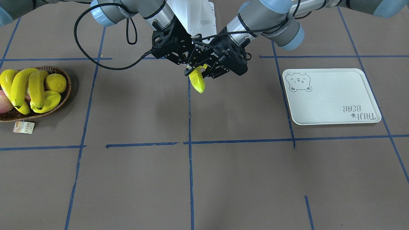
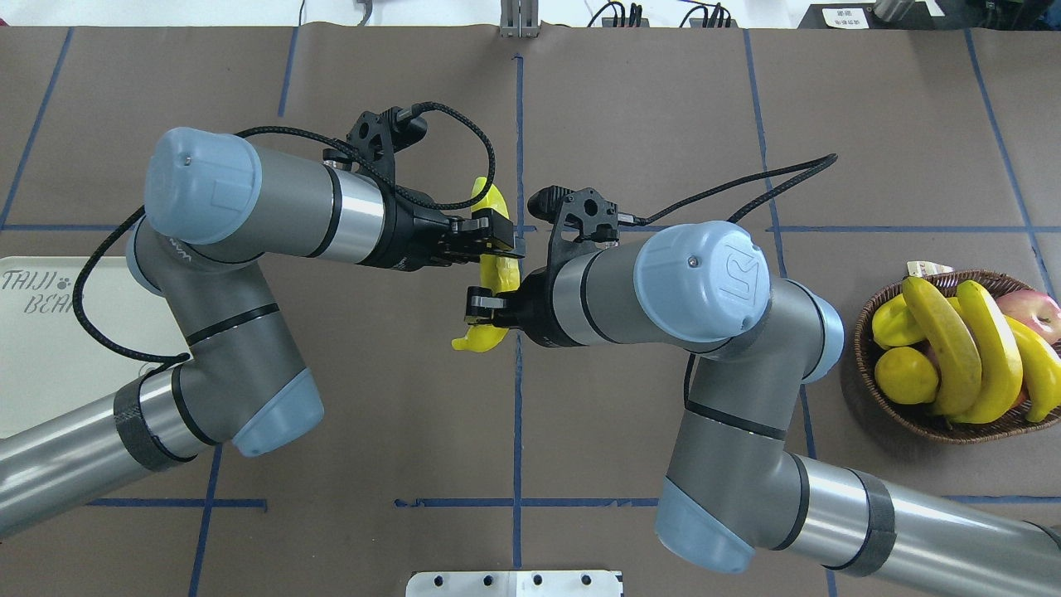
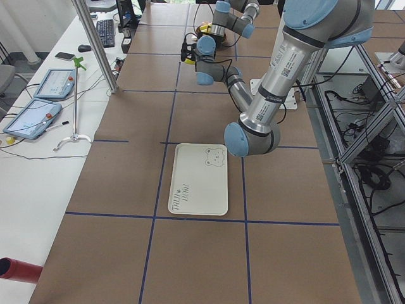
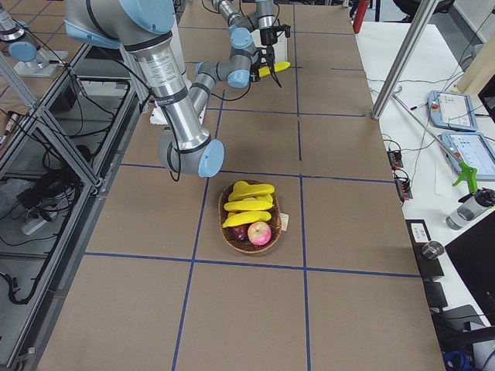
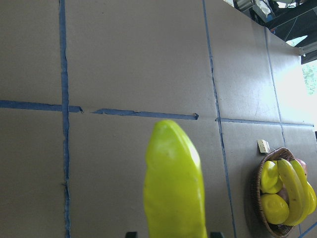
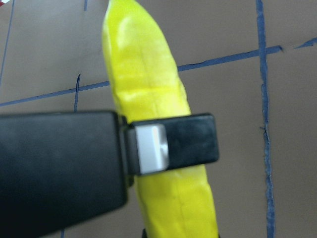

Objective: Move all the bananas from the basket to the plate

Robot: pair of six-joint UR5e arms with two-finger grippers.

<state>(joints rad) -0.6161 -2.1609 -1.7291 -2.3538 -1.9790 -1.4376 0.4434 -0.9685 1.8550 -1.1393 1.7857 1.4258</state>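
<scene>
One banana (image 2: 499, 274), aloft over counter (image 2: 663, 124) centre, pinched by right claw, with left claw (image 2: 496, 240) still closing around it. More in basket (image 2: 937, 427), right end. I'd confirm left's hold before right releases, then carry to plate (image 2: 50, 365).

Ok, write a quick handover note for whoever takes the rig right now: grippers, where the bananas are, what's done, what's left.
Right gripper: shut on one banana, held in the air over the middle of the table.
Left gripper: fingers straddle the same banana; can't tell if it is clamped.
Basket: three bananas inside, with other fruit.
Plate: nothing on it.
Done: one banana is out of the basket, mid hand-off.
Left: finish the hand-off, set that banana on the plate, then move the other three.
</scene>
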